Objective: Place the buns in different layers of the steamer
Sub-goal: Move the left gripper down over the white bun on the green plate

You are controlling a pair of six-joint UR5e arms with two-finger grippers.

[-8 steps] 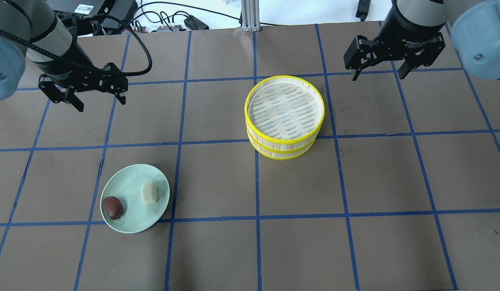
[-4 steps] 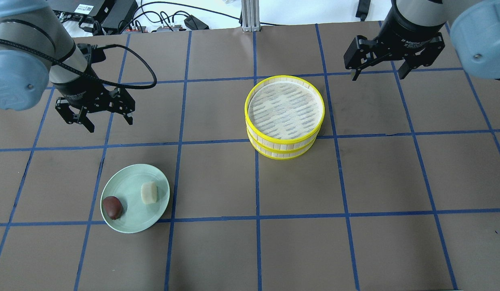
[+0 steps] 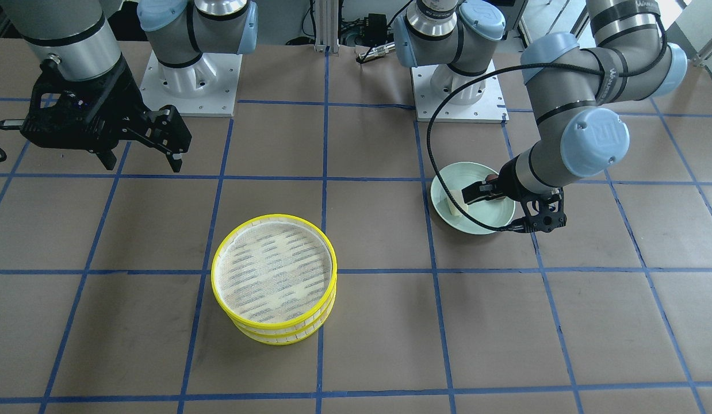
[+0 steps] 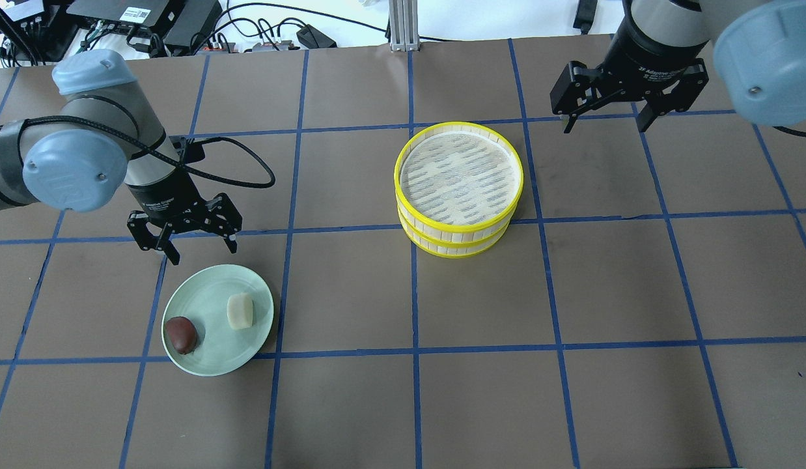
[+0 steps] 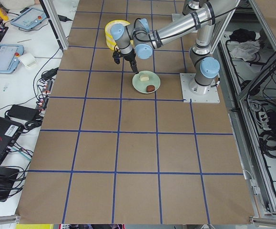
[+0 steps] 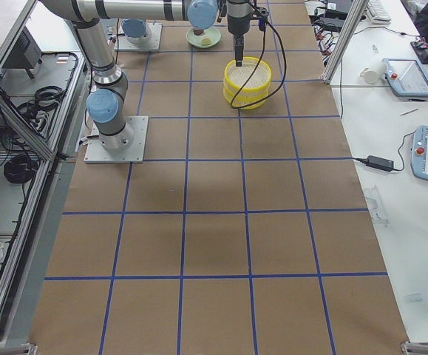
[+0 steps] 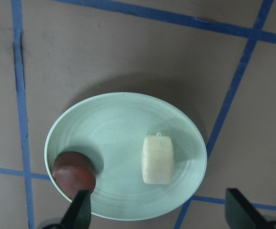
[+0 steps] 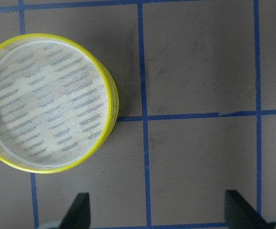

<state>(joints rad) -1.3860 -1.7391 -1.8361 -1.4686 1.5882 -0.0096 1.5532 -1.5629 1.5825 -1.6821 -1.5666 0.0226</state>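
Two yellow-rimmed steamer trays (image 4: pixel 459 185) stand stacked at the table's middle, and the top mesh floor (image 8: pixel 49 102) is bare. The cream-white bun (image 4: pixel 240 311) and the reddish-brown bun (image 4: pixel 181 334) lie apart on a pale green plate (image 4: pixel 208 286). My left gripper (image 4: pixel 204 255) is open and empty, and hovers over the plate's far edge. Its wrist view shows the cream bun (image 7: pixel 158 159) and the brown bun (image 7: pixel 74 171) below the fingers. My right gripper (image 4: pixel 603 127) is open and empty, behind and to the right of the steamer.
The table is brown paper with a blue tape grid. Cables and electronics (image 4: pixel 149 13) lie beyond the far edge. The two arm bases (image 3: pixel 459 92) stand at the robot's side of the table. The left arm's black cable (image 4: pixel 247 163) loops above the table.
My left arm has swung from the back left corner toward the plate, and the gripper is now at its far edge. The right gripper has barely shifted. The buns and trays have not moved.
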